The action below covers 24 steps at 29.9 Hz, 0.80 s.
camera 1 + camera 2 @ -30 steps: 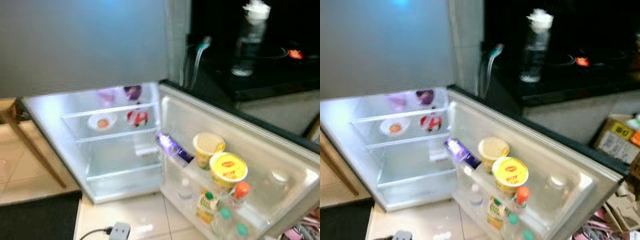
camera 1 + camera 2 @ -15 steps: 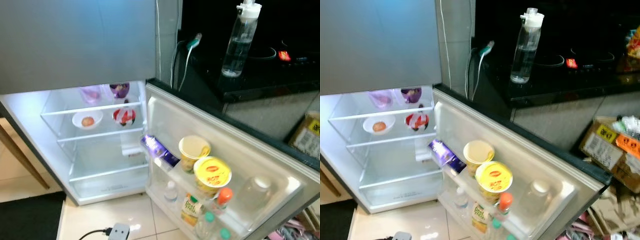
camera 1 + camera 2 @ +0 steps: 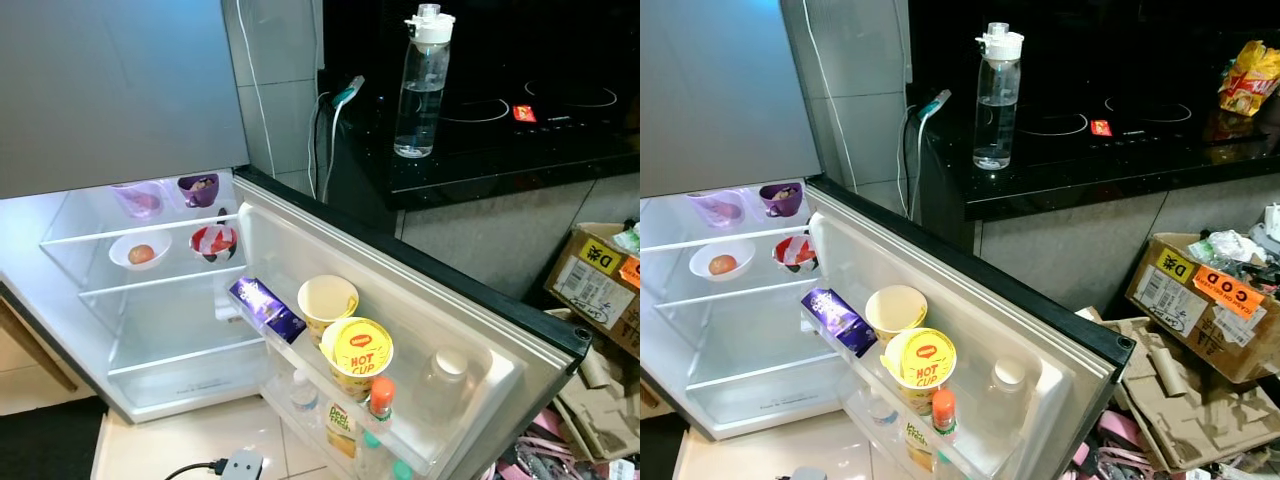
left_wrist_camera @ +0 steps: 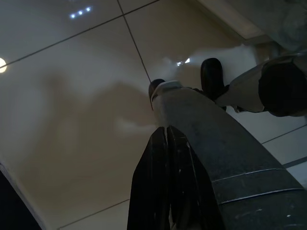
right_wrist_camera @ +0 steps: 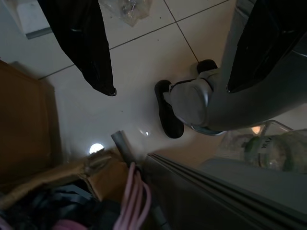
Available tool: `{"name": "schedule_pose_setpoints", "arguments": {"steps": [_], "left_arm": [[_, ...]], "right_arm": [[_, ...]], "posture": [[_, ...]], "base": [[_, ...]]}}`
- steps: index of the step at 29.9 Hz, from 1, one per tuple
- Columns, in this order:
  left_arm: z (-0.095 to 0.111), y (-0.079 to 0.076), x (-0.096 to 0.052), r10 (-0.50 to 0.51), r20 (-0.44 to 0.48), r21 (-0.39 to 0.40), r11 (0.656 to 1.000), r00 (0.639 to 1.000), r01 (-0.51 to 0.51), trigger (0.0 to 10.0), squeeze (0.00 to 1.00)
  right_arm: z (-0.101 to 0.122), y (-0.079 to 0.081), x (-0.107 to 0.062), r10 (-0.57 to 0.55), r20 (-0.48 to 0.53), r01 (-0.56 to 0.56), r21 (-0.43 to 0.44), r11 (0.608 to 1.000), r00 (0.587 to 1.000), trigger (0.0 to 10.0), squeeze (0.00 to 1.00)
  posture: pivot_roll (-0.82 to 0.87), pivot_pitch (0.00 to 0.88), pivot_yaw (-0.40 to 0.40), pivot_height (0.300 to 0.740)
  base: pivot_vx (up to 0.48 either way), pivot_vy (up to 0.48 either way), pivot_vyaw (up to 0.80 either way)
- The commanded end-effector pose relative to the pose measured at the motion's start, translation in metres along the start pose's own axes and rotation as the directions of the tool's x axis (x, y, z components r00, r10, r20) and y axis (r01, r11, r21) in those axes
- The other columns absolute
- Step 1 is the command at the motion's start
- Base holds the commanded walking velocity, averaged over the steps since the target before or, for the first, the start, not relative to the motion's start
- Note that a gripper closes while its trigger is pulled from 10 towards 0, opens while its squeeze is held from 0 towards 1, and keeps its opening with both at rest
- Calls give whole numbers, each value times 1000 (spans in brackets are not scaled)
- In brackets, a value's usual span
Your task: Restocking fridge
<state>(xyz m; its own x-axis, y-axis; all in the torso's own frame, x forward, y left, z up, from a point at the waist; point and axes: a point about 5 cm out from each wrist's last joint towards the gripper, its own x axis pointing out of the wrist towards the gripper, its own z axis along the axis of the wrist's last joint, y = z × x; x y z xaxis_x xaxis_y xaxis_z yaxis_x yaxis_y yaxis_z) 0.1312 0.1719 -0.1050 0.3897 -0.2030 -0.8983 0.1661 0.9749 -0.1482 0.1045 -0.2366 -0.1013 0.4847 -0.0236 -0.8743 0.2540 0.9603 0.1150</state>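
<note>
The fridge stands open, its lit shelves holding a white bowl with an orange item, a red-and-white bowl and two purple cups. On the open door's shelf sit a purple snack pack, a paper cup, a yellow noodle cup and small bottles. My left gripper hangs over the floor tiles, shut and holding nothing. My right gripper also hangs low, open and empty, beside the door's edge.
A clear water bottle stands on the black counter with a cooktop, right of the fridge. Cardboard boxes and flattened cardboard clutter the floor at right. A power strip lies on the tiles in front.
The head camera has swung right and the blur has cleared, so the fridge sits further left and the boxes have come into view. Nothing in the fridge has moved.
</note>
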Motion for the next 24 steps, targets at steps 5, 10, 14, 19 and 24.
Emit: {"name": "schedule_pose_setpoints", "arguments": {"steps": [5, 10, 14, 19, 24], "left_arm": [[-12, -3, 0, -6, -50, -11, 1000, 999, 6, 10000, 0], [-12, -3, 0, -7, -52, -7, 1000, 999, 7, 10000, 0], [-11, -3, 0, -7, -53, -4, 1000, 999, 7, 10000, 0], [-10, -2, 0, -8, -51, 1, 1000, 999, 8, 10000, 0], [-10, -2, 0, -8, -50, 2, 1000, 999, 8, 10000, 0]], "right_arm": [[-2, 2, 0, 4, -8, -4, 1, 1000, 1000, 10000, 0], [-2, 1, 0, 3, -9, -3, -1, 1000, 1000, 10000, 0], [-2, 0, 0, 1, -9, -1, -3, 1000, 1000, 10000, 0], [-2, 0, 0, 2, -8, -2, -6, 1000, 1000, 10000, 0], [-1, 0, 0, 3, -8, -3, -6, 1000, 1000, 10000, 0]], "posture": [[-82, 0, 5, 740], [-83, 0, 4, 740], [-83, 0, 3, 740], [-83, 0, 5, 740], [-83, 0, 5, 740]], "base": [[-300, 0, 0], [-330, 0, 0], [-331, 0, 0], [-334, 0, 0], [-333, 0, 0]]}}
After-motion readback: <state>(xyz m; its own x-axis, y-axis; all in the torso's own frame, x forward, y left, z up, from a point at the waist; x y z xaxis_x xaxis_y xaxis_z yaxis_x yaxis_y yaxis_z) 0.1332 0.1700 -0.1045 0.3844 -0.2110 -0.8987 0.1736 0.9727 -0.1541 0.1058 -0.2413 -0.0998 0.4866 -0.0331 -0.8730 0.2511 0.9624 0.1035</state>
